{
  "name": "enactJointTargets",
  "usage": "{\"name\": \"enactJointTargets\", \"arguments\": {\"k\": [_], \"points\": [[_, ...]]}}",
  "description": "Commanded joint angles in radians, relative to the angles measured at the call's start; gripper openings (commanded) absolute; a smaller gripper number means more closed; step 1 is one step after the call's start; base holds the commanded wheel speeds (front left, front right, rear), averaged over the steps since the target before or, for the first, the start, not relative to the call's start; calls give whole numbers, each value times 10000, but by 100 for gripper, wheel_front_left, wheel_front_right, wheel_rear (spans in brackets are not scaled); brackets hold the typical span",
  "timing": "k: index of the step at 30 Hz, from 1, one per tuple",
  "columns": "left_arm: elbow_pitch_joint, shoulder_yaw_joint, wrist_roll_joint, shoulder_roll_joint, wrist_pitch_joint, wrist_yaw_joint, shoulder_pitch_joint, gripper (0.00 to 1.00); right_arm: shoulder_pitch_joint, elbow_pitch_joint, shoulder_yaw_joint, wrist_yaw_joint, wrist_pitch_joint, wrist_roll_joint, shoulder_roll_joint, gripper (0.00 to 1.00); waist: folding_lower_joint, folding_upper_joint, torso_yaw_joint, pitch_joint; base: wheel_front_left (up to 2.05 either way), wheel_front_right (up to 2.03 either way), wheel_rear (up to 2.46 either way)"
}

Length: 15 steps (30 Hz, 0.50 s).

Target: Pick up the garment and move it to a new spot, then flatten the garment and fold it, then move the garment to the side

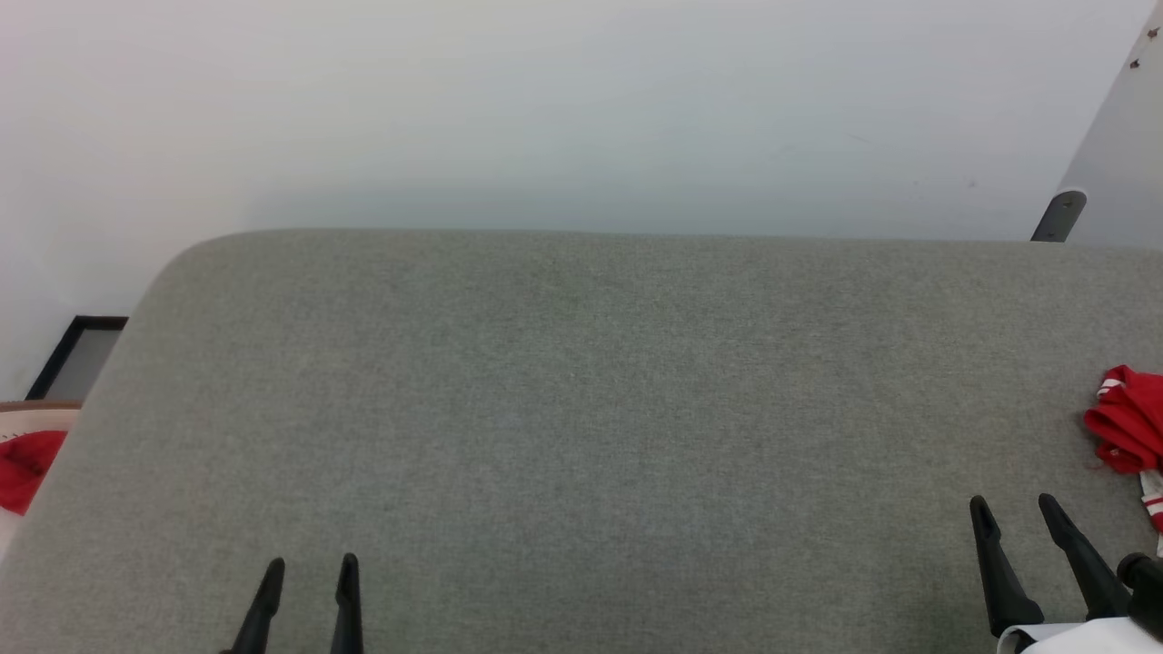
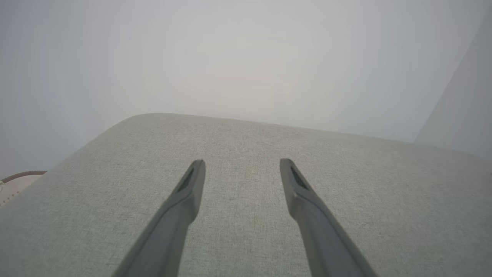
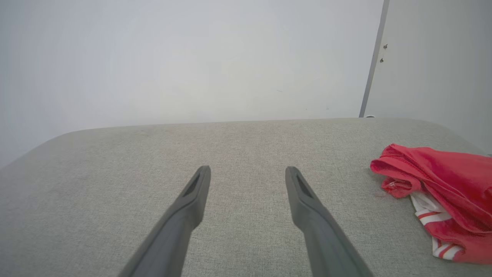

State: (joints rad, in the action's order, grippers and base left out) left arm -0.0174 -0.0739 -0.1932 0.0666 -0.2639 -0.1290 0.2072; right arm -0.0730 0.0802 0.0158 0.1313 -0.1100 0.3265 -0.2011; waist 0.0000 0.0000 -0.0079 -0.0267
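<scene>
The right gripper (image 1: pixel 1013 505) is being held with its two dark fingers spread wide and nothing between them. The left gripper (image 1: pixel 312 563) is being held the same way, spread and empty. Both are being held well above the grey fabric-covered tabletop (image 1: pixel 581 363).

The garment (image 3: pixel 442 181), a red jersey T-shirt with white panels and red-and-white striped trim, is being seen bunched on the tabletop. It is lying just to the right of the right gripper's fingers, about level with their tips, near but apart. From the left gripper it is lying far across to the right. It is thus lying at the side, but as a rumpled heap, not a squared fold, as far as can be judged with part of it cut off.

A smaller plain red cloth (image 1: pixel 25 468) is being seen beyond the tabletop's edge, left of the left gripper.

The shirt is being judged light, limp and stretchy. It is likely to sag and trail when lifted, and several layers could be pinched at once. The raised red fold nearest the right fingers, or the thicker striped trim, is being judged the surest hold.
</scene>
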Motion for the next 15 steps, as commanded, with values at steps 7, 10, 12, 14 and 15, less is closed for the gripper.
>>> {"name": "enactJointTargets", "arguments": {"k": [7, 10, 12, 14, 15], "points": [[-51, -134, -159, -84, 2, -20, 66, 100, -91, -59, 38, -11, 22, 38, 107, 100, 0, 0, -15, 27, 0, 0, 0], [0, -154, -116, -92, 0, -2, 18, 0, -5, -24, 23, 0, 44, 53, 115, 0, 0, 0, -15, 44, 0, 0, 0], [-176, -131, -129, -109, 3, 0, 39, 0, -26, 165, 10, 0, 53, 70, 193, 0, 0, 0, -15, 45, 0, 0, 0], [-318, -106, -264, -138, 24, 1, 38, 0, -29, 317, 8, 0, 77, 210, 256, 0, 0, 0, -15, 47, 0, 0, 0], [-327, -95, -472, -135, 63, 4, 4, 0, 1, 338, 25, 0, 110, 391, 274, 0, 0, 0, -15, 49, 0, 0, 0]]}}
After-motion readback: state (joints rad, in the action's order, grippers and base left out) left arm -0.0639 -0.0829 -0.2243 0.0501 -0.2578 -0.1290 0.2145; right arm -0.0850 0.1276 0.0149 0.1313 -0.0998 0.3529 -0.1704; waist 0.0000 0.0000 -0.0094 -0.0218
